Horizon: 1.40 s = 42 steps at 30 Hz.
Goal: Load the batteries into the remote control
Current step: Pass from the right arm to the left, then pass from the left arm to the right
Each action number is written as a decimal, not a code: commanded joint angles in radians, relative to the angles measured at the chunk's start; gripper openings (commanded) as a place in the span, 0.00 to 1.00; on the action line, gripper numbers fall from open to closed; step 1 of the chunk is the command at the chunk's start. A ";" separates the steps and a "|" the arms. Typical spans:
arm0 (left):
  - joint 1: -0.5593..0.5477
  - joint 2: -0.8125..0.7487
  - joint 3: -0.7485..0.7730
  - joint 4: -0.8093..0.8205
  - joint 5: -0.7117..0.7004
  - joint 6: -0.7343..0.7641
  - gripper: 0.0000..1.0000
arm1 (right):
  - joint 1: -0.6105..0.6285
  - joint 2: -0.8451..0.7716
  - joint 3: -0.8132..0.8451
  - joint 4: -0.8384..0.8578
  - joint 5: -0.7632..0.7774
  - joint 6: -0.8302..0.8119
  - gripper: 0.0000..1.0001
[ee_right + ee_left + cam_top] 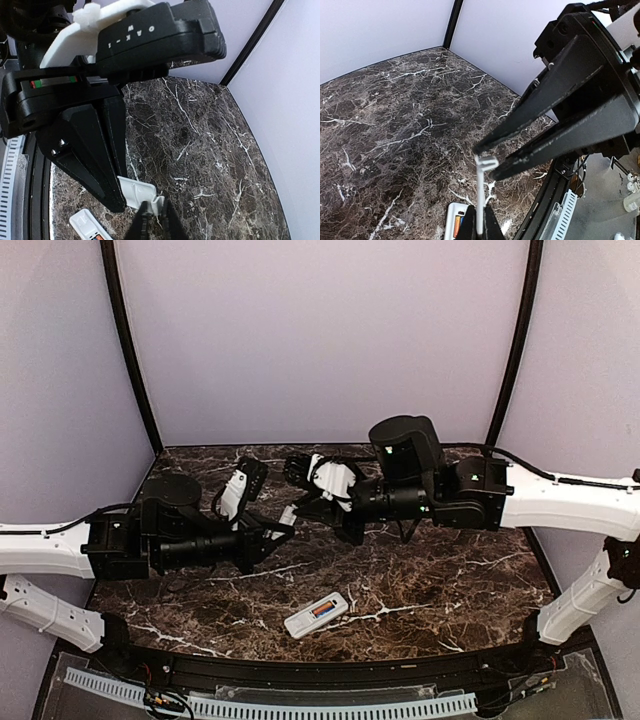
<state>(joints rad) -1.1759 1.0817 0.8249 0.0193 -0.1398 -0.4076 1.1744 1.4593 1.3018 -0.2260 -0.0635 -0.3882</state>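
Observation:
The remote control (pixel 316 615) lies back-up near the table's front edge, its compartment uncovered. The orange-red and blue batteries (pixel 322 609) sit inside it. The left wrist view also catches the remote control (pixel 451 220) with the batteries (pixel 457 226). Above the table my two grippers meet over a thin white battery cover (pixel 288 514). My left gripper (pixel 480 210) is shut on one end of the cover (pixel 480 192), seen edge-on. My right gripper (pixel 153 206) is letting go of the clip end of the cover (pixel 134 191). In the right wrist view one end of the remote (pixel 86 226) shows at the bottom.
The dark marble table (pixel 450 580) is walled by pale panels with black corner posts (pixel 128 350). A white perforated strip (pixel 280 706) runs along the front below the table edge. Both arms reach inward over the table's middle.

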 commanded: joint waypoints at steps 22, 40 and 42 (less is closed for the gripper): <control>-0.228 -0.010 -0.181 0.660 -0.736 1.500 0.00 | -0.142 0.033 0.249 -0.349 -0.260 0.771 0.71; -0.289 0.183 -0.263 1.284 -0.797 2.155 0.00 | -0.123 -0.085 0.081 -0.119 -0.329 -0.018 0.76; -0.289 0.192 -0.266 1.284 -0.798 2.170 0.00 | -0.118 -0.063 0.108 -0.125 -0.324 -0.045 0.75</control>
<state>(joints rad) -1.4582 1.2640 0.5724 1.2316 -0.9146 1.6882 1.0466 1.3838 1.3769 -0.4049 -0.3927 -0.2680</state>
